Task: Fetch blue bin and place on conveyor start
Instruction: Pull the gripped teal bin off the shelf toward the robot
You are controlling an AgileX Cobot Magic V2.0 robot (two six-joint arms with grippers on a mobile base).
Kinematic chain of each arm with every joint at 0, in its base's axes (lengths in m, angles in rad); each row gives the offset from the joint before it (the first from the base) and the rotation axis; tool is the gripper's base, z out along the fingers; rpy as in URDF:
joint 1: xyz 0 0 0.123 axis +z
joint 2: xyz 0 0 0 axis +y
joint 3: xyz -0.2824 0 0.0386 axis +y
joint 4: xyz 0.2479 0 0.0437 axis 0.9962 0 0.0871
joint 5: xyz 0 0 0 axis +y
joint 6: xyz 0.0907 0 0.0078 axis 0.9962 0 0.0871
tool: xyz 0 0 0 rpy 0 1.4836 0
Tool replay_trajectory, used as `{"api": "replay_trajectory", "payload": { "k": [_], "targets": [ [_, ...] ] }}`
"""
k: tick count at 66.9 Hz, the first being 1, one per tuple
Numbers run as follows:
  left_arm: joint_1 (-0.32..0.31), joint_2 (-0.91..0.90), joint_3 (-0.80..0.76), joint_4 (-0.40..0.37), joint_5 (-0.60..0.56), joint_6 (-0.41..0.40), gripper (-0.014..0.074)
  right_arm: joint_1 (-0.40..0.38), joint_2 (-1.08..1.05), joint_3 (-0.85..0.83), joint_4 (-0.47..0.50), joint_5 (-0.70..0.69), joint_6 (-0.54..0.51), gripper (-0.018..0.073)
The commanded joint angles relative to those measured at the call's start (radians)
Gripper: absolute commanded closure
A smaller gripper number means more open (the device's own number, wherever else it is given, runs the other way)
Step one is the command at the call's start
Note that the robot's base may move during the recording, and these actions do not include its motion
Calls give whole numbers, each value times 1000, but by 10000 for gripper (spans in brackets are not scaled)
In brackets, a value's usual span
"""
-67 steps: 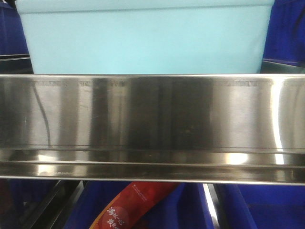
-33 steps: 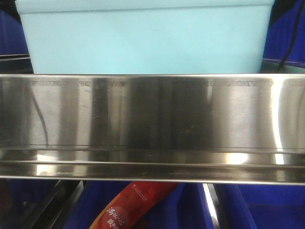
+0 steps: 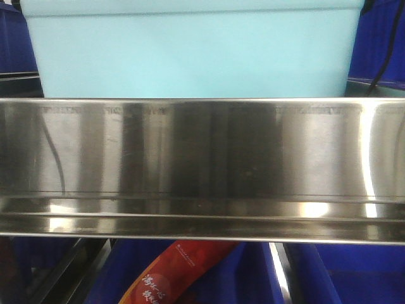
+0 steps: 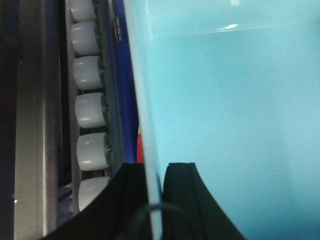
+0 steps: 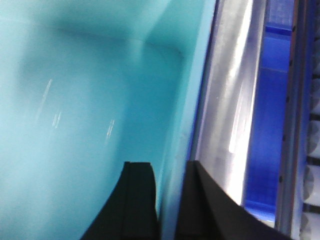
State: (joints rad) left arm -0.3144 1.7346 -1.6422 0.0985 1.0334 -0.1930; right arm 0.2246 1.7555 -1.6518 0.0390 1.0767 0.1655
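The left jaws and right jaws each clamp a blue bin [image 4: 225,125] wall.

Right claw [image 5: 165,170] pinches the blue bin [image 5: 75,125] wall

Plastic over steel
Above the shelf rail [image 3: 202,158] of shiny, streaked metal, the blue bin [image 3: 190,57] is smooth, faintly glossy plastic.

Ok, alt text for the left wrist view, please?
The left gripper pinches the thin side wall of a pale aqua bin, its black fingers on either side of the wall. The bin fills the right of the frame. On the left, a row of pale rollers runs along a metal track.
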Motion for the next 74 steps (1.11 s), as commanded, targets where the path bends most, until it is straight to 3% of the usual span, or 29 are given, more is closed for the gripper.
{"api": "replay_trajectory", "payload": {
  "k": [1, 39, 74],
  "targets": [
    [0, -43, -7, 8, -5, 3, 707, 3, -51, -10, -17, -1, -16, 712],
    [0, -393, -7, 6, -58, 3, 707, 4, -397, -10, -26, -58, -16, 712],
    [0, -408, -7, -17, -63, 3, 707, 4, -430, -10, -26, -101, -16, 712]
  ]
}}
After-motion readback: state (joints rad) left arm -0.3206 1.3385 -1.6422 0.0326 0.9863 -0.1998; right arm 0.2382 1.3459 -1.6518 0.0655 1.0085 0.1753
